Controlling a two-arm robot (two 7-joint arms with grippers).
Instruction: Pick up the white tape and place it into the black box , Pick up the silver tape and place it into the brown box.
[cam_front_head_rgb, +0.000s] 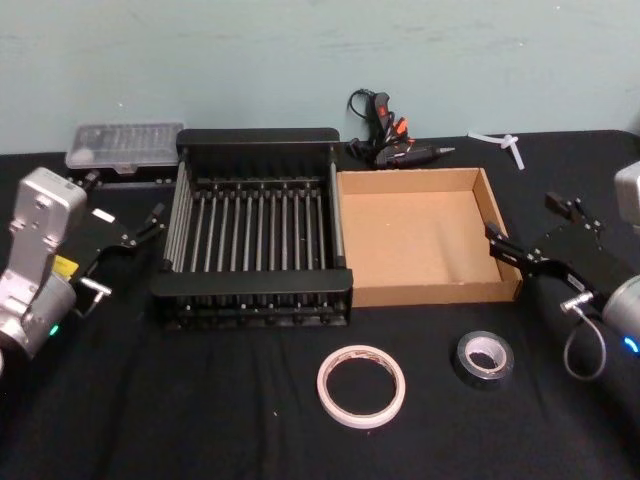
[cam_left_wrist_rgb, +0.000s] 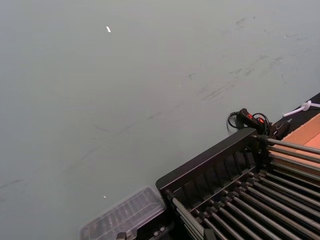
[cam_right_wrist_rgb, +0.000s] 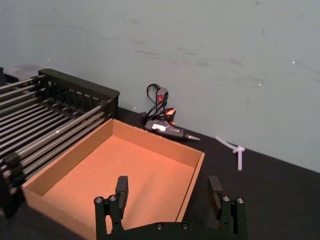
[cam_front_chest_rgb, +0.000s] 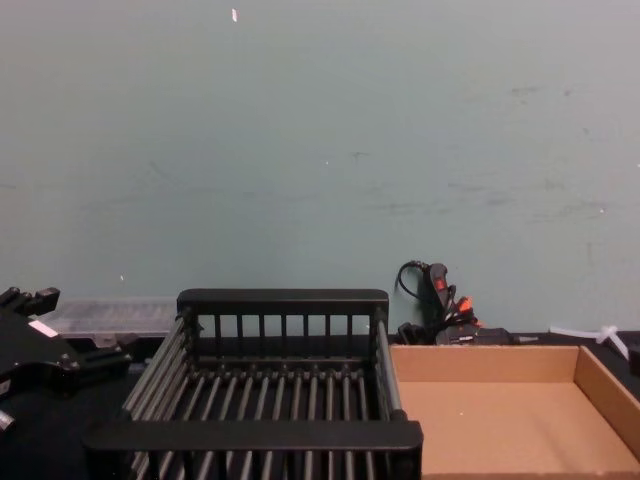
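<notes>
While both rolls lie untouched on the black cloth, my main worry from the head view is a mix-up or a bad grip: the wide flat white tape with red print (cam_front_head_rgb: 362, 386) sits near the front edge, and the small thick dark grey-silver tape with a pale core (cam_front_head_rgb: 485, 358) lies near it on my right. A flat roll on cloth could slide away from closing fingers, and a careless reach could knock its neighbour. The left gripper (cam_front_head_rgb: 128, 238) hovers beside the black slatted crate with a thick rim (cam_front_head_rgb: 258, 288), fingers apart. The right gripper (cam_front_head_rgb: 530, 240) hangs by the right wall of the shallow brown cardboard tray (cam_front_head_rgb: 430, 294), fingers spread. The two containers touch side by side, and I see nothing in either.

From the left wrist, I see the crate's barred floor bare, with a clear plastic parts case (cam_left_wrist_rgb: 125, 216) behind its corner.

From the right wrist, the open fingers (cam_right_wrist_rgb: 121, 192) frame the tray's bare floor; a black glue gun (cam_right_wrist_rgb: 167, 127) lies behind it.

From the chest, crate and tray both look bare inside
</notes>
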